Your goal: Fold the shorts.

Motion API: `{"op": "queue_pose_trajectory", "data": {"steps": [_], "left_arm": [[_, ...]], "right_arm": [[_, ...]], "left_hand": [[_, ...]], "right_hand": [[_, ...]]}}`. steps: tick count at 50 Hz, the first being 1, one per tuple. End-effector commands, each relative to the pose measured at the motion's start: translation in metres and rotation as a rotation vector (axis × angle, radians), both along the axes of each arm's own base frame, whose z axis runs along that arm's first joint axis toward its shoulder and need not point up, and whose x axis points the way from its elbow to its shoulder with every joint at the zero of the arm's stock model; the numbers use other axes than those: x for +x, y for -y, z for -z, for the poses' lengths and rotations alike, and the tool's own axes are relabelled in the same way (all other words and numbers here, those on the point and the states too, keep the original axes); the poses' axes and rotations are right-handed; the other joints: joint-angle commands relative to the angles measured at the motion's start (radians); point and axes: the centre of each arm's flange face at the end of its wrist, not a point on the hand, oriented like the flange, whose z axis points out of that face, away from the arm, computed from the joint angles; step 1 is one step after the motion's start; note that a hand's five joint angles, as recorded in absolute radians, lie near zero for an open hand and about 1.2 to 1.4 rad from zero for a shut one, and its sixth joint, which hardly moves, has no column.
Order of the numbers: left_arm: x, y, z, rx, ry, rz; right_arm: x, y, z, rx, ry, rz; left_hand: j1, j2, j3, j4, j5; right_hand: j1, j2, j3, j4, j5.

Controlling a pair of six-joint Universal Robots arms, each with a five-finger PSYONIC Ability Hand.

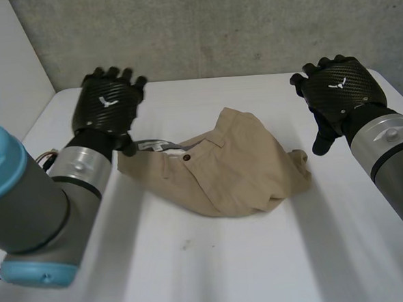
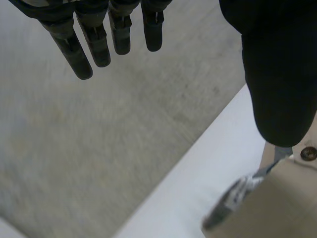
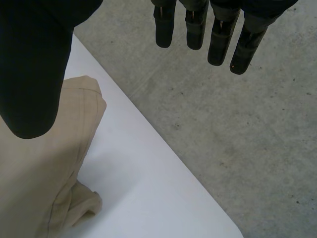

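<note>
Tan shorts (image 1: 226, 164) lie bunched in the middle of the white table (image 1: 215, 260), waistband and a brown button toward my left side. My left hand (image 1: 108, 105) hovers above the table just left of the shorts, fingers (image 2: 96, 42) straight and spread, holding nothing. In the left wrist view the waistband corner (image 2: 277, 198) sits below the thumb. My right hand (image 1: 338, 89) hovers to the right of the shorts, open and empty; its fingers (image 3: 220, 34) hang straight, and the shorts (image 3: 44, 168) lie under its thumb.
A grey concrete wall (image 1: 214, 27) stands behind the table. The table's far edge (image 3: 163, 144) runs close beyond the shorts. A white wall (image 1: 4, 60) is at the left. Bare tabletop lies in front of the shorts.
</note>
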Motion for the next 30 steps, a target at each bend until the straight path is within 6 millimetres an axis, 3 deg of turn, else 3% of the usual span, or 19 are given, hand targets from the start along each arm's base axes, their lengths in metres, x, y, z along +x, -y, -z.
{"op": "queue_pose_trajectory", "data": {"steps": [1,4,10,17,24,30], "left_arm": [[0.024,0.029,0.039,0.314,-0.159,-0.077],[0.025,0.035,0.047,0.35,-0.143,-0.084],[0.048,0.074,0.065,0.392,-0.143,-0.18],[0.047,0.103,0.088,0.424,-0.148,-0.164],[0.041,0.108,0.106,0.493,-0.18,-0.073],[0.035,0.107,0.106,0.521,-0.226,-0.016]], "right_arm": [[0.0,0.001,0.003,0.009,-0.005,0.002],[0.0,0.001,0.003,0.009,-0.005,0.002],[0.0,0.001,0.006,0.018,-0.009,0.003],[0.0,0.001,0.011,0.03,-0.014,0.003],[0.0,0.002,0.013,0.034,-0.018,0.003],[0.001,0.004,0.017,0.035,-0.037,0.004]], "left_hand": [[-0.013,0.0,-0.014,-0.007,-0.002],[-0.013,0.0,-0.014,-0.007,-0.002],[0.002,0.015,0.001,0.008,0.012],[0.025,0.039,0.024,0.031,0.036],[0.234,0.247,0.232,0.24,0.244],[0.269,0.282,0.268,0.275,0.279]], "right_hand": [[-0.009,-0.043,-0.038,-0.057,-0.05],[-0.009,-0.043,-0.038,-0.057,-0.05],[-0.009,-0.043,-0.038,-0.057,-0.05],[-0.009,-0.043,-0.038,-0.057,-0.05],[-0.009,-0.043,-0.038,-0.057,-0.05],[-0.009,-0.043,-0.038,-0.057,-0.05]]}}
